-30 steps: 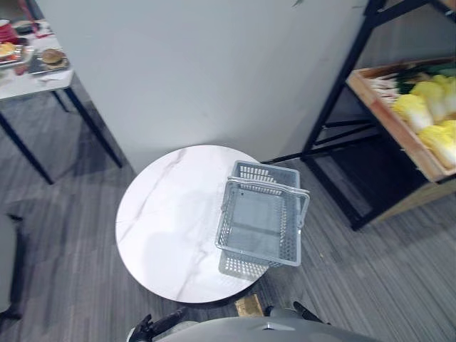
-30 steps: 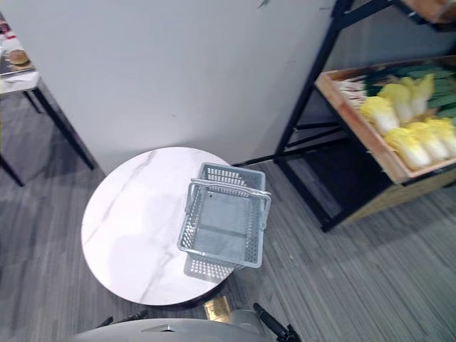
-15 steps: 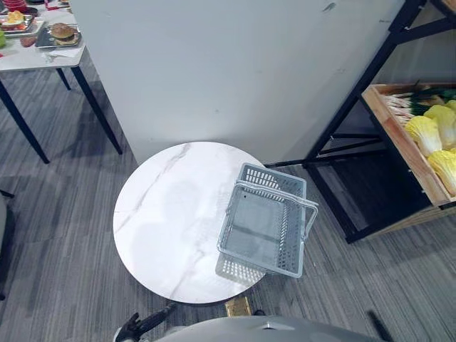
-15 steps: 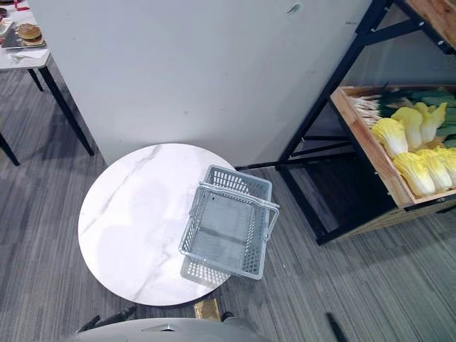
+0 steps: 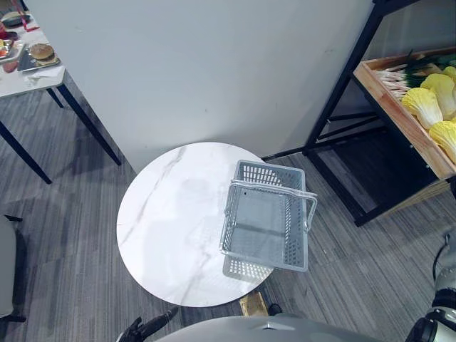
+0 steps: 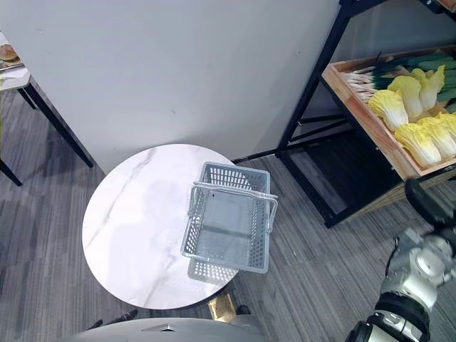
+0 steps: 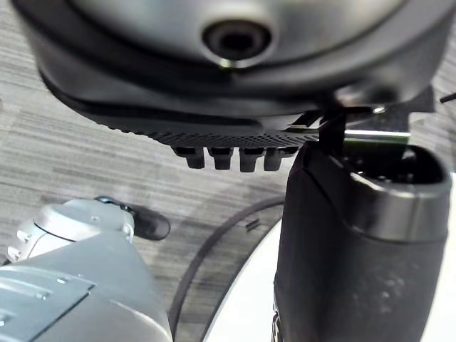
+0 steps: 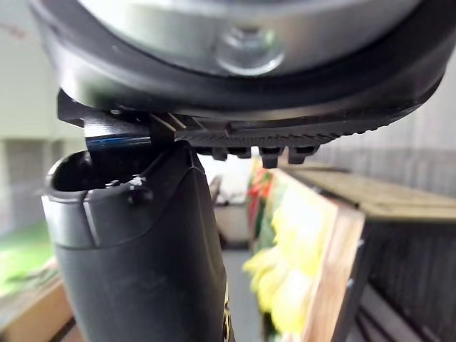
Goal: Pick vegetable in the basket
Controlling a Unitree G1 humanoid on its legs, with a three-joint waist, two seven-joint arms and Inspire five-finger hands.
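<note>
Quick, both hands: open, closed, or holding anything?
Left robot hand: open, holding nothing.
Right robot hand: open, holding nothing.

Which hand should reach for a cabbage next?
The right. The cabbages lie on the shelf at the robot's right, and the right hand is up beside it, facing them. The left hand hangs low, facing the floor. The basket sits empty.
</note>
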